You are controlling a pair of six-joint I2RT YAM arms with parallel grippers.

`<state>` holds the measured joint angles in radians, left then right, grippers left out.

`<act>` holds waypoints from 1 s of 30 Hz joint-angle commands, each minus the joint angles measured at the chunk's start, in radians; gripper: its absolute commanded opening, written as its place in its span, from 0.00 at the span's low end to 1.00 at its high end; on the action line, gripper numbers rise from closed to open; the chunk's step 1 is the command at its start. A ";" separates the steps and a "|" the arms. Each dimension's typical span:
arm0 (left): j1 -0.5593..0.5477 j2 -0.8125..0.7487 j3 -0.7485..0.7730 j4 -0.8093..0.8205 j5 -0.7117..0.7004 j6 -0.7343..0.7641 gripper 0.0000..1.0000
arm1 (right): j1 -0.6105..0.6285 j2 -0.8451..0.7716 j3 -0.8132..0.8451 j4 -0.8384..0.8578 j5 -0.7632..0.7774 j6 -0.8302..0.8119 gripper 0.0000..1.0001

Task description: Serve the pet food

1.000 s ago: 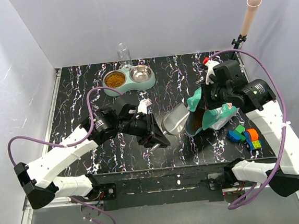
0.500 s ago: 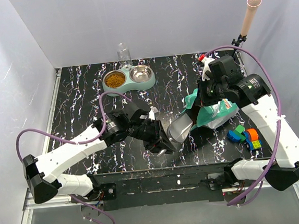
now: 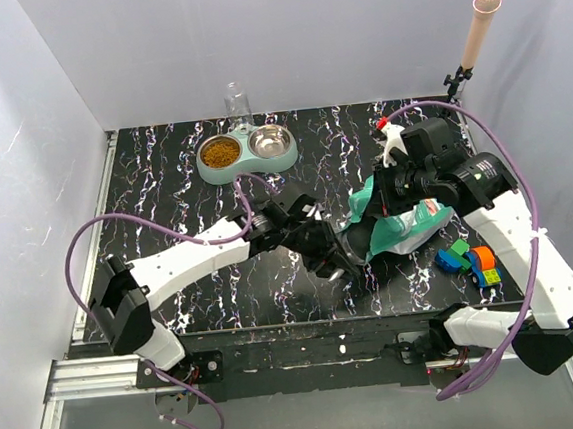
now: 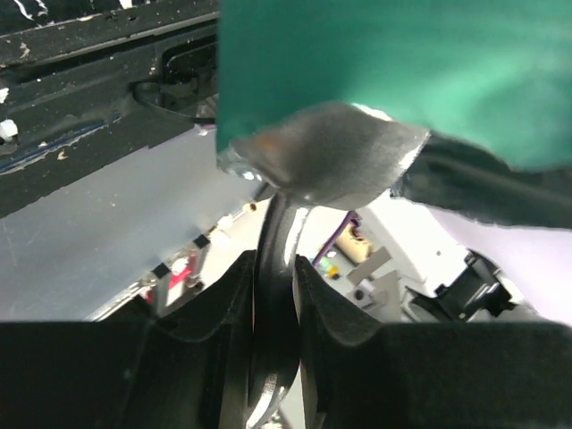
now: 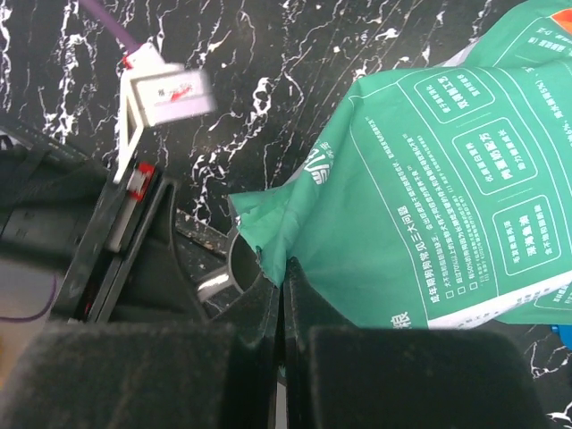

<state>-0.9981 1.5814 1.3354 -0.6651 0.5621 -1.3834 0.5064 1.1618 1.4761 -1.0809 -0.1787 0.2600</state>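
As right claw (image 5: 284, 273) pinches pet food bag (image 5: 429, 179), scoop (image 4: 322, 165) in its mouth

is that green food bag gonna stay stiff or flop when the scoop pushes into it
Probably floppy: the bag looks creased and slumped, its thin edge pinched in the right pincer. It likely sags or slides as the scoop presses in, so the pinch matters. Its film looks smooth, maybe slippery.

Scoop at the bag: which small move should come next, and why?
Probably push the scoop a little deeper into the bag: the left tool grips its handle, its bowl is only partly inside the mouth, and the right tool pinches the edge.
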 commanded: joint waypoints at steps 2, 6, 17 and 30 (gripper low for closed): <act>0.084 -0.127 -0.250 0.321 0.039 -0.357 0.00 | 0.049 -0.047 0.078 0.171 -0.182 0.077 0.01; 0.093 -0.078 -0.225 0.265 0.055 -0.381 0.00 | 0.102 -0.024 0.095 0.171 -0.176 0.094 0.01; 0.067 0.145 -0.157 0.285 -0.058 -0.324 0.00 | 0.156 -0.039 0.055 0.203 -0.163 0.156 0.01; 0.039 0.462 -0.166 1.013 0.016 -0.019 0.00 | 0.156 -0.016 0.078 0.182 -0.208 0.163 0.01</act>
<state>-0.9531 2.0270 1.2644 0.0963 0.7876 -1.4345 0.6235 1.2076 1.4284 -1.1641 -0.1257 0.3504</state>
